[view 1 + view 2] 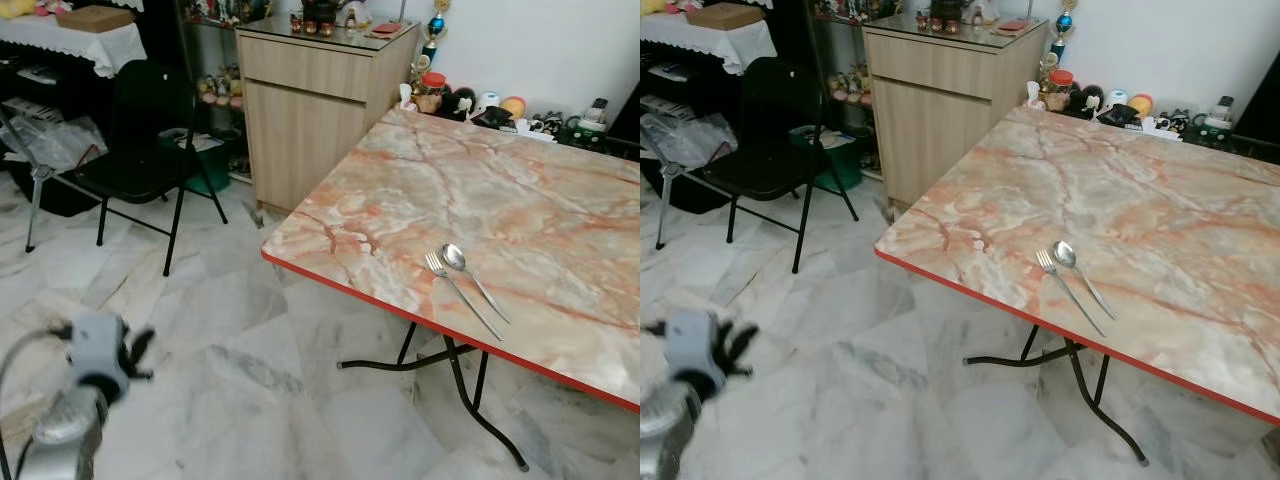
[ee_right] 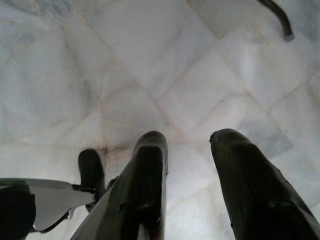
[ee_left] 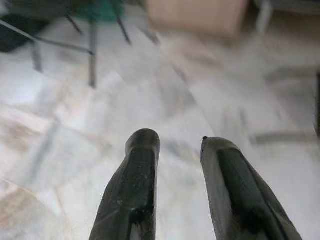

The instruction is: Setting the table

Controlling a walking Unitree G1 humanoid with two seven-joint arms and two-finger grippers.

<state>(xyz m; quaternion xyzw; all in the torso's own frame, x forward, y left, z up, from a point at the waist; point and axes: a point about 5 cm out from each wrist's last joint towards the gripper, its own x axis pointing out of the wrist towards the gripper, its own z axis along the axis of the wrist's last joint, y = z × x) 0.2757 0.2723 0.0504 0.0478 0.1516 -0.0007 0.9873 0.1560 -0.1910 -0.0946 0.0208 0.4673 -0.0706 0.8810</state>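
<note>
Right now the fork [image 1: 462, 291] and the spoon [image 1: 474, 279] lie just beside each other near the red front edge of the marble table [image 1: 520, 190], in the lower right of the left eye view. Well apart from them, my left gripper [image 1: 140, 352] is held out over the floor [image 1: 250, 380] at about table-top height in the lower left, fingers apart and holding nothing. My right gripper [image 2: 187, 142] also points at floor tiles, its fingers apart and empty.
</note>
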